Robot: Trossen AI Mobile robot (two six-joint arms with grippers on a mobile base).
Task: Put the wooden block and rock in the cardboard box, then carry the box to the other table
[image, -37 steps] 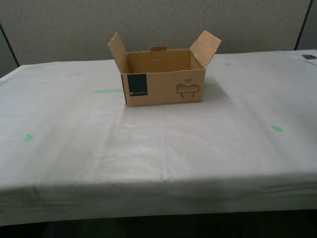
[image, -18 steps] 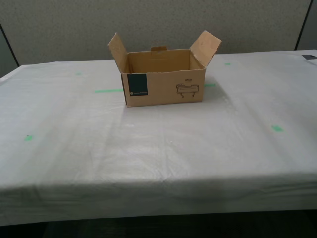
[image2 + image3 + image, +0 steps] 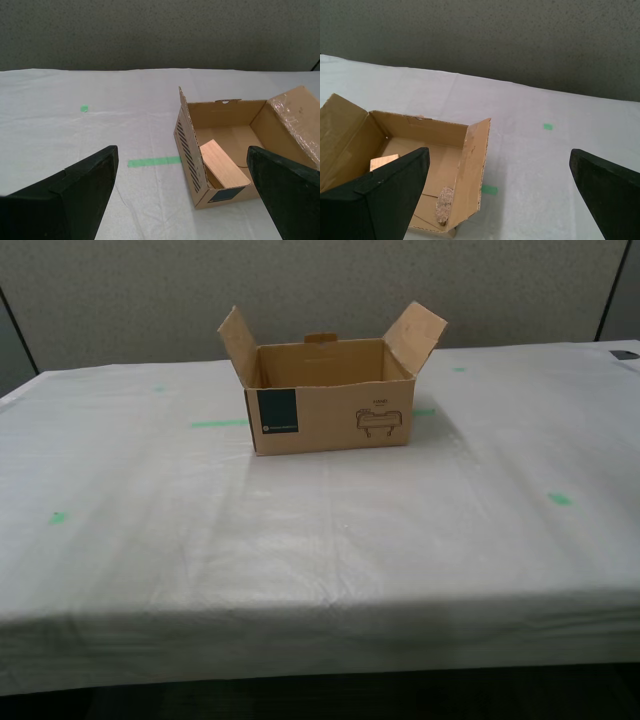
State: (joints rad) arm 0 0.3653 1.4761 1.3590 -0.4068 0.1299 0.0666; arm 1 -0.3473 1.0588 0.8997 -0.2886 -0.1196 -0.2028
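The cardboard box (image 3: 330,415) stands open, flaps raised, on the other table (image 3: 300,550), which is draped in wrinkled white cloth. Neither arm shows in the exterior view. The wooden block (image 3: 225,170) leans inside the box (image 3: 186,142), seen past my second gripper (image 3: 180,149), which hangs open and empty above the cloth beside the box. The rock (image 3: 444,204) lies on the box floor near a side wall (image 3: 472,160), with the wooden block (image 3: 384,161) at the opposite end. My first gripper (image 3: 498,150) is open and empty, off to the box's other side.
Green tape marks (image 3: 218,423) dot the cloth. A grey partition wall (image 3: 320,280) runs behind the table. The table's front edge (image 3: 320,625) crosses the lower exterior view. A small dark object (image 3: 625,355) lies at the exterior view's far right.
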